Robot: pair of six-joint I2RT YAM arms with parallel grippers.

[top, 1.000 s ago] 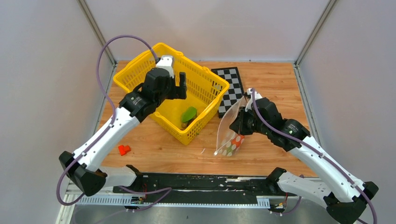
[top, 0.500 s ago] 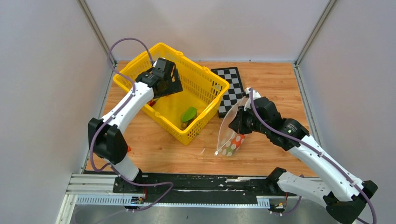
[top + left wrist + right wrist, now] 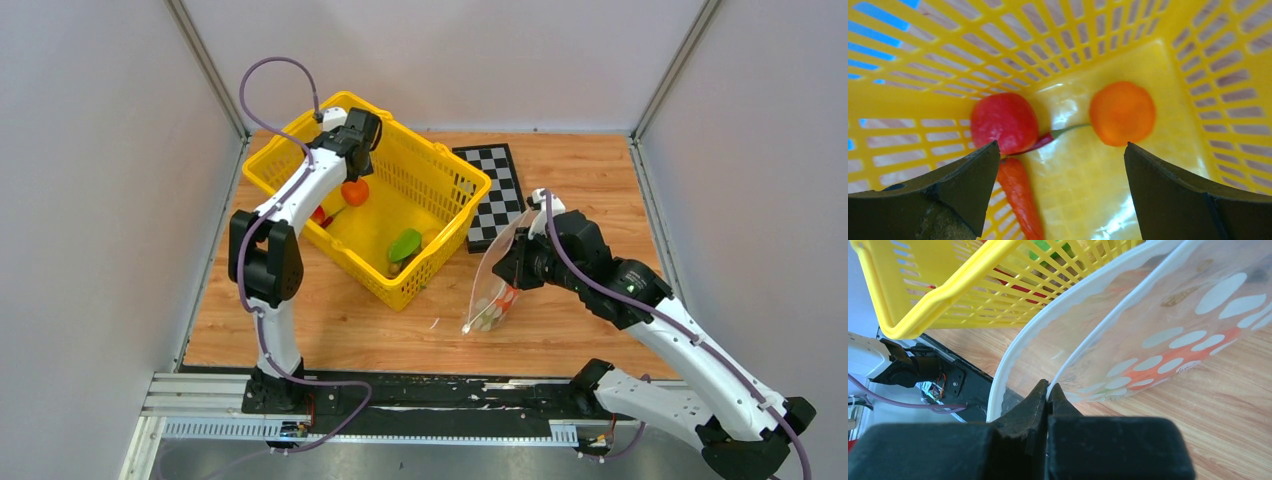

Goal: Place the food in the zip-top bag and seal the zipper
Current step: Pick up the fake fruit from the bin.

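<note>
My left gripper (image 3: 1060, 150) hangs with its jaws spread wide and nothing between them, pointing down into the far left corner of the yellow plastic mesh basket (image 3: 923, 100). Half a second ago it was over the basket; since then the arm has folded in closer to its base and reached deeper. Below the jaws I count four pieces of food. There is one round orange toy fruit (image 3: 1122, 113), one round red toy tomato (image 3: 1004, 122), one thin red chili (image 3: 1040, 143) lying between those two, and one orange carrot (image 3: 1020, 195) just beside the tomato. From overhead, one green pepper (image 3: 405, 244) lies in the basket's near corner, well apart from the others.

My right gripper (image 3: 1048, 387) is clamped tight on one lip of the clear plastic zip-top bag printed with white polka dots (image 3: 1173, 340), right at the pale zipper strip (image 3: 1013, 355). The other lip bows away, so the mouth gapes. The grip is the same as before, though the bag now hangs a little narrower. It stands on the wooden table (image 3: 590, 190) just beside the basket's near-right wall. Something orange-red shows through it low down; I cannot tell what.

There is one basket, one bag, and one black-and-white checkerboard (image 3: 497, 190) lying beyond the bag.
</note>
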